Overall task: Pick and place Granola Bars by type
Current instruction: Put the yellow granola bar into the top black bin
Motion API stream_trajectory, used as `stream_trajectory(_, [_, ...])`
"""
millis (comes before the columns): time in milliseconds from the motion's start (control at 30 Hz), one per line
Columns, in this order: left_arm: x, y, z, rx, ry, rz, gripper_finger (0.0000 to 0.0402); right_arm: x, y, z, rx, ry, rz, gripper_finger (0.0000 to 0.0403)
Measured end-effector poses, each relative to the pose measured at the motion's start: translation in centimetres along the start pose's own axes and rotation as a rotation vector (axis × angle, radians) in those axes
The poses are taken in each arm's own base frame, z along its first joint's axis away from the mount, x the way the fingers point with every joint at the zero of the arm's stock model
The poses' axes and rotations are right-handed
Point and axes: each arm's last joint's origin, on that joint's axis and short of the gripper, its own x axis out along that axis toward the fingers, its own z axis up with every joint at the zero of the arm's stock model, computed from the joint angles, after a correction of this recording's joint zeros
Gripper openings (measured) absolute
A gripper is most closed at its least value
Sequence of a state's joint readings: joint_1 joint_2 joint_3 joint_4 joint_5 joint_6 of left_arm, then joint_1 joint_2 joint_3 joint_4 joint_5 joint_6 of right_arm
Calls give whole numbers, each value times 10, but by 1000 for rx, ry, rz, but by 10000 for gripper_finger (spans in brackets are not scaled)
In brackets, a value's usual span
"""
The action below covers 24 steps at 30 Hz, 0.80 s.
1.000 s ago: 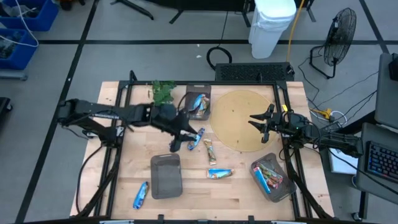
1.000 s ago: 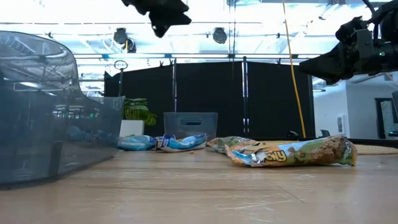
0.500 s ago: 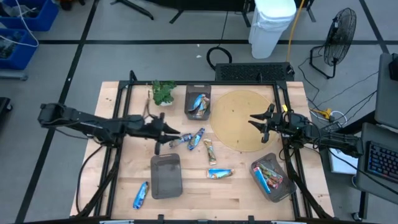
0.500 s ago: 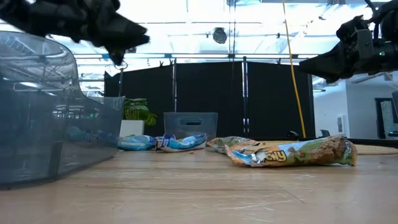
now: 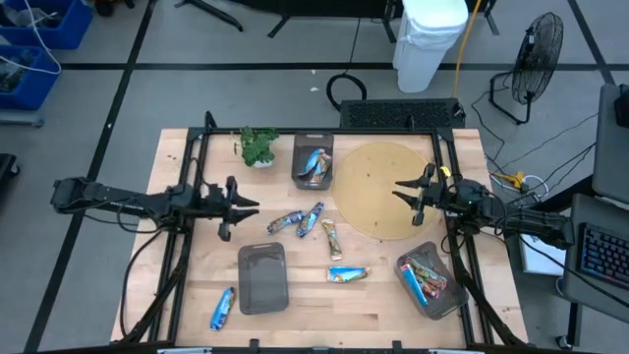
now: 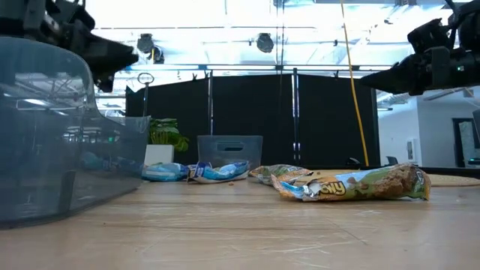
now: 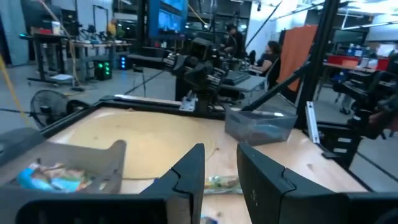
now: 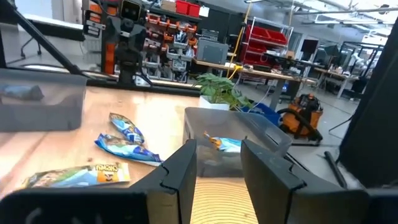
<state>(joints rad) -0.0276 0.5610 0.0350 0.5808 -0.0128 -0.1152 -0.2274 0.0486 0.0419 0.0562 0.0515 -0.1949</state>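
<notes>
In the high view the left pincer (image 5: pixel 228 206) hovers at centre left of the frame with its fingers spread and nothing between them, well short of the loose wrapped granola bars (image 5: pixel 313 218) strewn mid-frame on the pale wooden table (image 5: pixel 177 305); judged from that gap, it is between grasps rather than about to close. Two shiny blue bars and a tan one lie together near the centre, another tan-green bar (image 5: pixel 347 274) sits lower, and a lone blue bar (image 5: pixel 222 308) lies at lower left. The sorting shows in the dark grey rectangular plastic bins: the top-centre bin (image 5: pixel 313 162) holds blue bars, the lower-right bin (image 5: pixel 429 280) a blue bar and reddish-green ones, and the lower-centre bin (image 5: pixel 261 278) looks empty. The right pincer (image 5: pixel 411 195) waits spread over the round tan mat (image 5: pixel 378 187).
</notes>
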Motion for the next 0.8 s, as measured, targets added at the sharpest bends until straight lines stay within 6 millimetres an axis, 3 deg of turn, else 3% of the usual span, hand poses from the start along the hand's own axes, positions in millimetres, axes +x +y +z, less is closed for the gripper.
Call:
stream_trajectory(300, [-10,7,-11,14,86,47,97,0,-1,6,47,-66,-9,116])
stream_trajectory(567, [-13,13,-15,7,136,95,97,-3,-4,22,618,-234,30,116])
stream_trajectory(800, [-13,15,-17,-4,157,115,97,-1,-4,16,697,-176,-16,116])
